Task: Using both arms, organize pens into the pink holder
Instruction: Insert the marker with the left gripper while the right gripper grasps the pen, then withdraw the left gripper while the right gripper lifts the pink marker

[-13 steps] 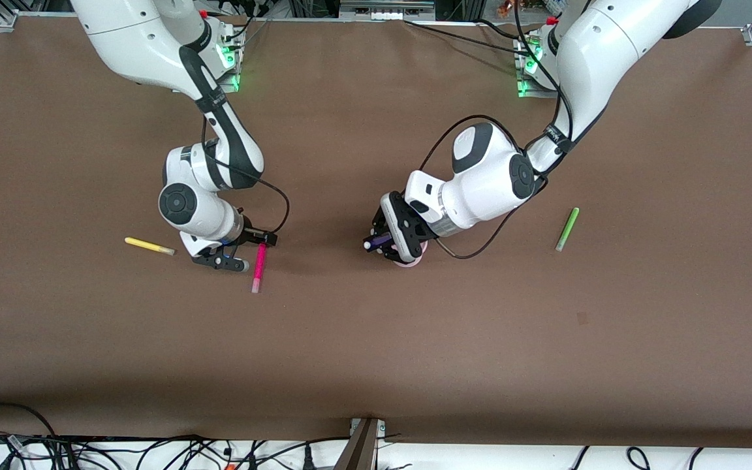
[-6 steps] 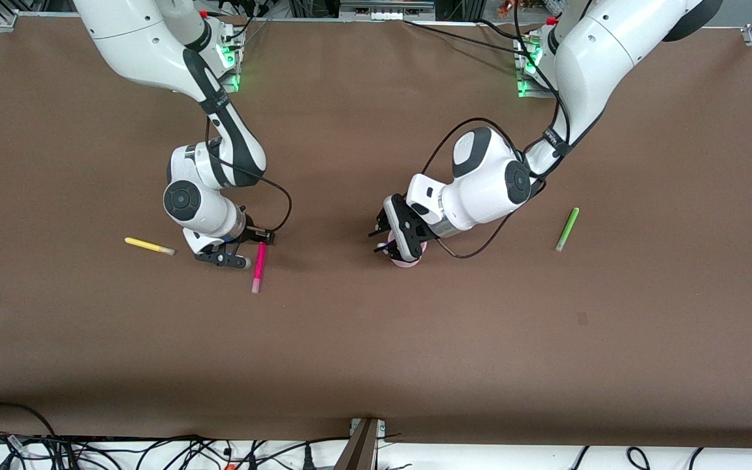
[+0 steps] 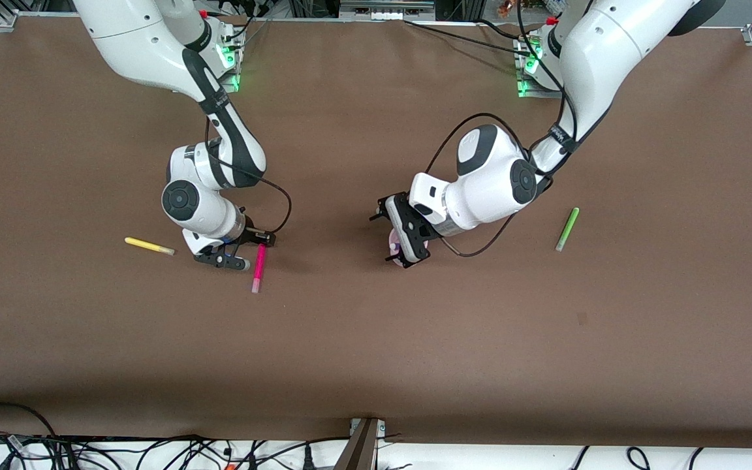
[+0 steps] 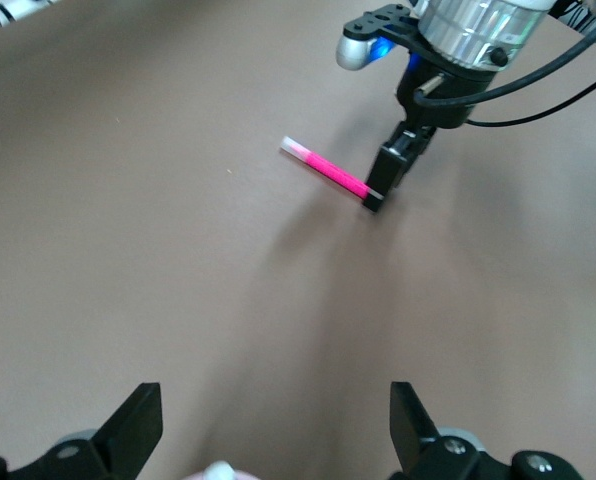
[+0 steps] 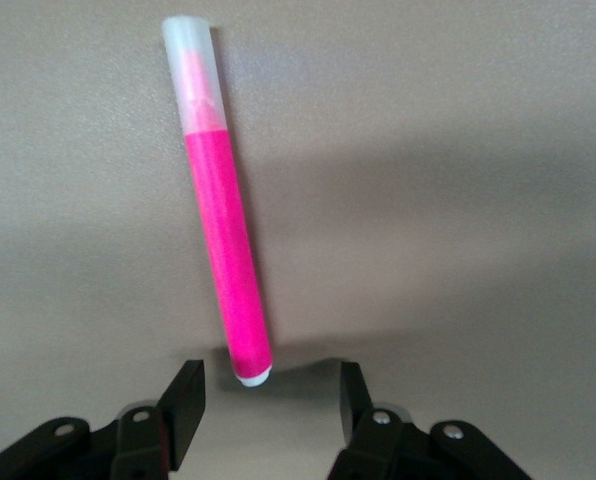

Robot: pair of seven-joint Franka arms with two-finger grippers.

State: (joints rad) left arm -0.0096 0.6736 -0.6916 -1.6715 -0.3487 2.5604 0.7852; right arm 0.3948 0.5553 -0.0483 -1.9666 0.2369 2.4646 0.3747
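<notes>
Though no legible lettering for you: right gripper (image 5: 268,400) apart astride pink pen (image 5: 221,220); left gripper (image 4: 276,425) apart over pink holder (image 3: 394,243).

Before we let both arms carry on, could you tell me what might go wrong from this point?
1. The open right claw straddles only the very end of the magenta pen; gripped there, the pen might pivot or slip out.
2. The open left claw hangs close over the pink holder; moving off sideways could tip it.
</notes>
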